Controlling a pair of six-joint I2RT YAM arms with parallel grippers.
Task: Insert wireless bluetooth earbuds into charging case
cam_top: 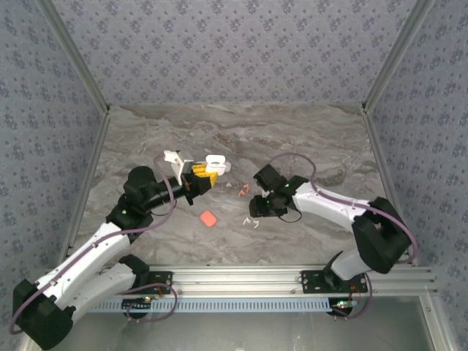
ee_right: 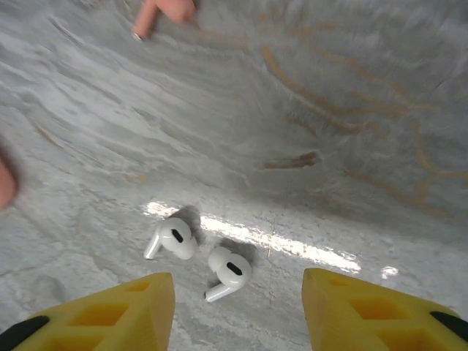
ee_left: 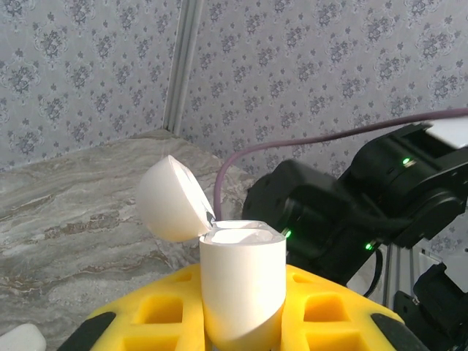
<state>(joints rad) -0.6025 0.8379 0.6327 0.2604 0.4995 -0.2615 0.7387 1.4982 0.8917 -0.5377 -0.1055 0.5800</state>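
Top external view shows the grey marble table (cam_top: 307,146) walled by patterned panels, with the left arm (cam_top: 95,248) reaching toward its middle and the right arm (cam_top: 344,212) bent inward from the other side; the left gripper (cam_top: 203,175) is clamped on a white charging case (ee_left: 241,292), which the left wrist view shows standing upright between the yellow fingers (ee_left: 329,307) with its lid (ee_left: 172,201) swung open to one side and its top cavity exposed; the right gripper (ee_right: 238,307) hangs low over the table with its jaws apart, holding nothing; a closed coral-red case (cam_top: 208,218) lies on the marble between the two arms, nearer the bases; a pair of coral-red earbuds (cam_top: 241,189) lies between the two grippers; two white earbuds (ee_right: 229,269) lie side by side on the table, near each other but not touching, ahead of the right gripper's spread fingers (ee_right: 110,311), stems pointing down-left in the right wrist view.
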